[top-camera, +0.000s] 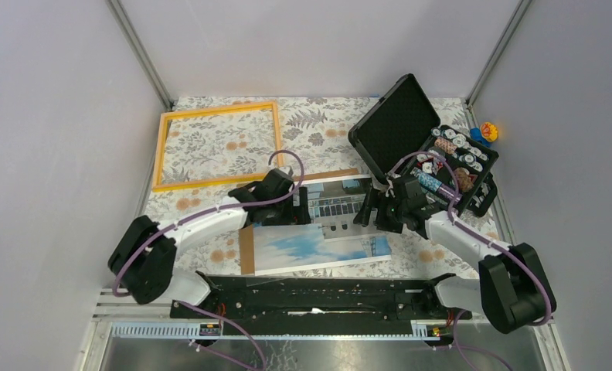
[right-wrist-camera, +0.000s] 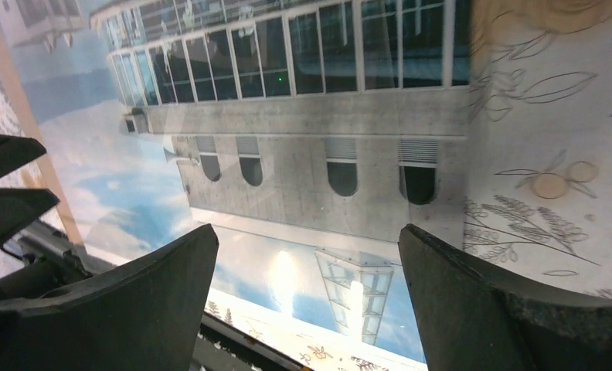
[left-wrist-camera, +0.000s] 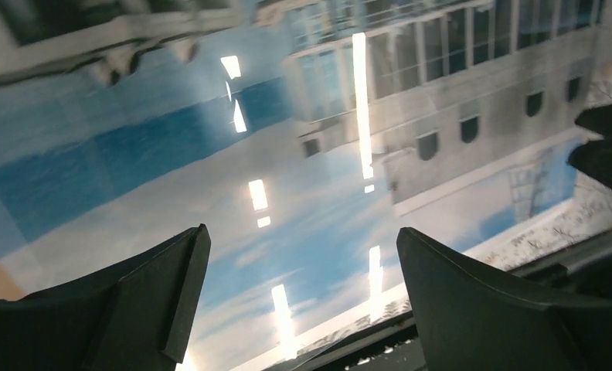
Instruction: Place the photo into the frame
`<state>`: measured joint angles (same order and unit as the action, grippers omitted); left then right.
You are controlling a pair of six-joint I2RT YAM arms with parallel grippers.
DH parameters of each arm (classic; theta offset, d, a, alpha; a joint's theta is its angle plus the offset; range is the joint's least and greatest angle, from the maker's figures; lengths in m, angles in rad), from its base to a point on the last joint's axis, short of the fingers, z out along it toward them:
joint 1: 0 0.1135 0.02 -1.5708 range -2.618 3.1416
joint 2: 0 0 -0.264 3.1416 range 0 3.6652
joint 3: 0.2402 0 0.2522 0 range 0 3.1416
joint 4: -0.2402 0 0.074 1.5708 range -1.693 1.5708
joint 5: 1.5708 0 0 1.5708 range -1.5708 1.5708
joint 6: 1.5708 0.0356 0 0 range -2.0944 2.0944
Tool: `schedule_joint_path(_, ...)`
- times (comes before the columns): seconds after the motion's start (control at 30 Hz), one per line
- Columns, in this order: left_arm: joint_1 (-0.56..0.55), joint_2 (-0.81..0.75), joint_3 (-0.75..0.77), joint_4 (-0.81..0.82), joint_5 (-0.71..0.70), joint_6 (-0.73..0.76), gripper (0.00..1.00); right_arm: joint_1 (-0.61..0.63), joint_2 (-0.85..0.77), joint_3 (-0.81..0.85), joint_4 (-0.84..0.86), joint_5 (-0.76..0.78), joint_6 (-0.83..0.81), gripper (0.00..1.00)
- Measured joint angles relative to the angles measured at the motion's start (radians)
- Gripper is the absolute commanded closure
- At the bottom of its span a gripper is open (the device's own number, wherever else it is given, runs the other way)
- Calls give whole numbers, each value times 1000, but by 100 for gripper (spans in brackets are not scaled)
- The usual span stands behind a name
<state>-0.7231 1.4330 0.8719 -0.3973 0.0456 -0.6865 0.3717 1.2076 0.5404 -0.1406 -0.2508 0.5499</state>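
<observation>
One floral-patterned table (top-camera: 318,124) carries everything. On its far left lies the frame (top-camera: 219,108), flat, with the cloth showing through its opening. The photo (top-camera: 311,251) lies apart from it in the near middle, its sky half towards the arms' bases and its building half farther away. It rests on a brown backing board (top-camera: 246,251), whose edge shows along the print's left side. At the far right an open black case (top-camera: 396,124) stands with its lid raised and its tray full of small items.

Both arms reach inward over the print. The left gripper (left-wrist-camera: 301,239) hangs above its sky area, jaws spread wide and holding nothing. The right gripper (right-wrist-camera: 309,232) is over the building end near the print's right edge, also wide and holding nothing. Whether either fingertip touches the paper I cannot tell. A small colourful toy (top-camera: 484,131) sits in the far right corner.
</observation>
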Motion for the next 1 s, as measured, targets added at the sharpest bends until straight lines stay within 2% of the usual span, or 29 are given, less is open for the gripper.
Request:
schedule_joint_path(0.17, -2, -118, -85, -35, -147, -73, 1, -1, 64, 5, -4, -98, -29, 5)
schedule_joint_path(0.37, 7, -256, -121, -74, -300, -132, 1, -1, 66, 22, -12, -109, -45, 5)
schedule_joint_path(0.57, 31, -244, -128, -79, -322, -148, 1, -1, 41, 51, -127, -70, -39, 5)
schedule_joint_path(0.77, 31, -182, -139, -63, -313, -156, 1, -1, -88, 49, -288, -46, 25, 5)
schedule_joint_path(1.0, 32, -174, -197, -27, -306, -161, 1, -1, -206, 21, -387, -27, 74, 5)
